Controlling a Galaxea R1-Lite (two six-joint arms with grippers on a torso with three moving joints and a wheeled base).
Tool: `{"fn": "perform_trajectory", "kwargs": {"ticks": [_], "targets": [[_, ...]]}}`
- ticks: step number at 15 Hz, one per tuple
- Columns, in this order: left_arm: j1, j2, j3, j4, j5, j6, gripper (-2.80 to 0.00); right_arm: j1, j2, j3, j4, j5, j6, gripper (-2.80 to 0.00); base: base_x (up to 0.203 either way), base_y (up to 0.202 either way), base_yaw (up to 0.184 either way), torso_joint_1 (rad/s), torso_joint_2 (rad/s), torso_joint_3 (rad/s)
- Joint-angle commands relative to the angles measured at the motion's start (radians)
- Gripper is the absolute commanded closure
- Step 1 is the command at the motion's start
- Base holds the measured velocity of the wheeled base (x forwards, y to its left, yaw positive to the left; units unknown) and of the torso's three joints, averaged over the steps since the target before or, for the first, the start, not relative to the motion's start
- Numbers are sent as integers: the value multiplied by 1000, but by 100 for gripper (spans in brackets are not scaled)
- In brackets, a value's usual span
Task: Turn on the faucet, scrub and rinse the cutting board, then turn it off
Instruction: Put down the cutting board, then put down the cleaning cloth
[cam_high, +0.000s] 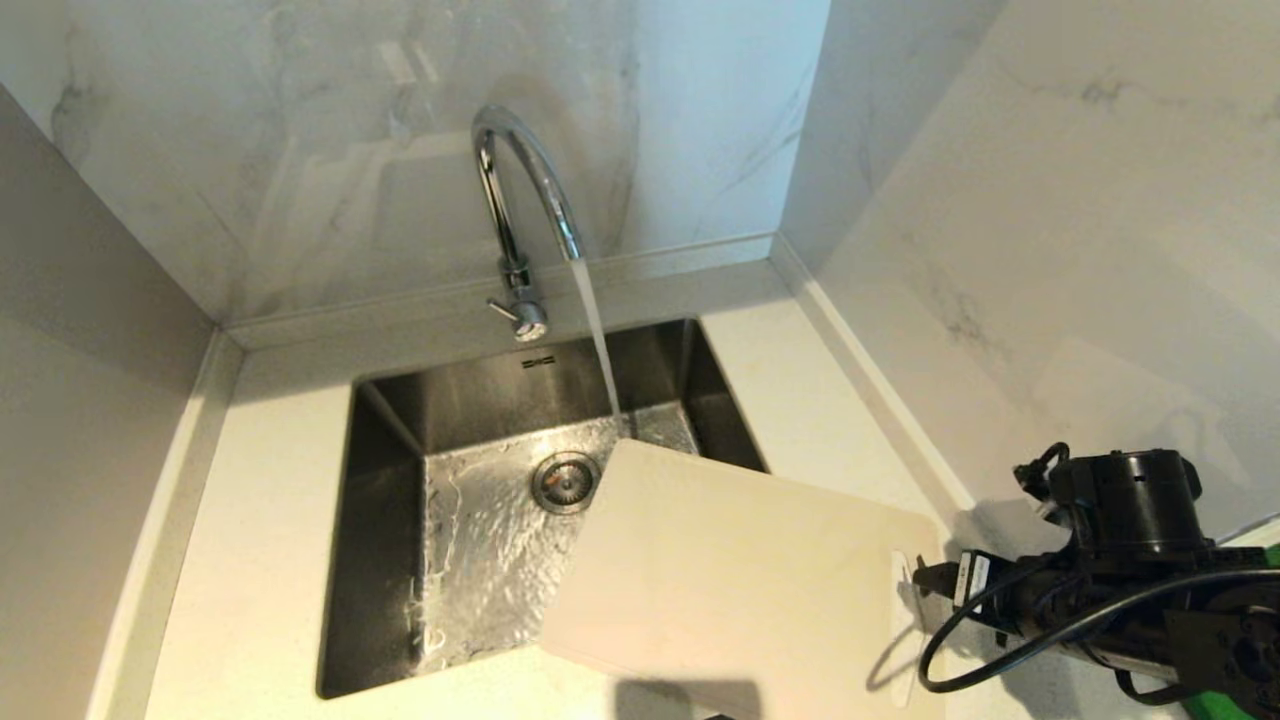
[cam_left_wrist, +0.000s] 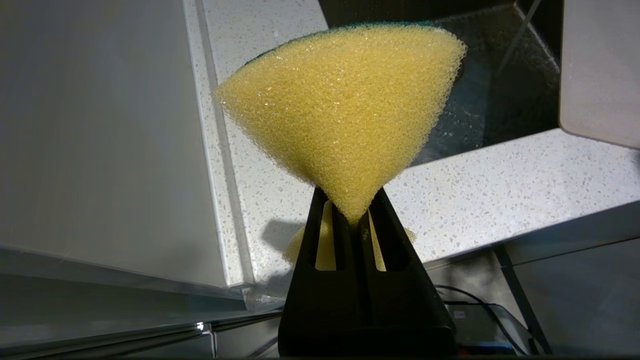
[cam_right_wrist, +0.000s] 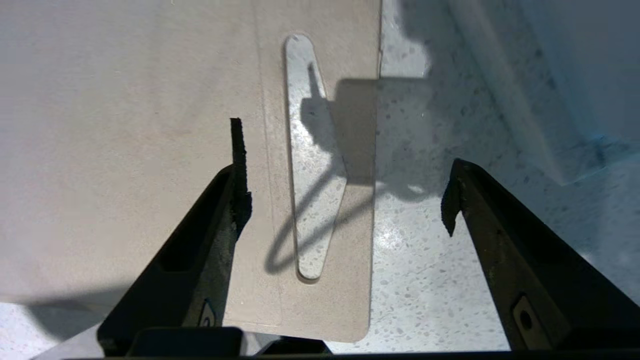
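Cutting board lies flat on the white counter, with one corner sticking out over the steel sink. Water runs from the chrome faucet into the sink just beside that corner. Right gripper hangs over the board's handle slot, fingers spread wide, gripping nothing. Left gripper squeezes a yellow sponge tight.

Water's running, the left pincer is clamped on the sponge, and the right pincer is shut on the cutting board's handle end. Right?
Not quite: the right pincer is open, its fingers spread either side of the cutting board handle end, as the right wrist view shows. The faucet is running and the left pincer does clamp the sponge.
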Motion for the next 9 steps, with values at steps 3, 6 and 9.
{"fn": "perform_trajectory", "kwargs": {"ticks": [3,6,9], "targets": [[0,2,0,1,0,0,0,27,-151,9,46,4,-41,-280,0,0,0,0,0,0],[0,2,0,1,0,0,0,97,-269,-8,175,2,-44,-280,0,0,0,0,0,0],[0,2,0,1,0,0,0,163,-384,-105,436,-1,-40,0,0,0,0,0,0,0]]}}
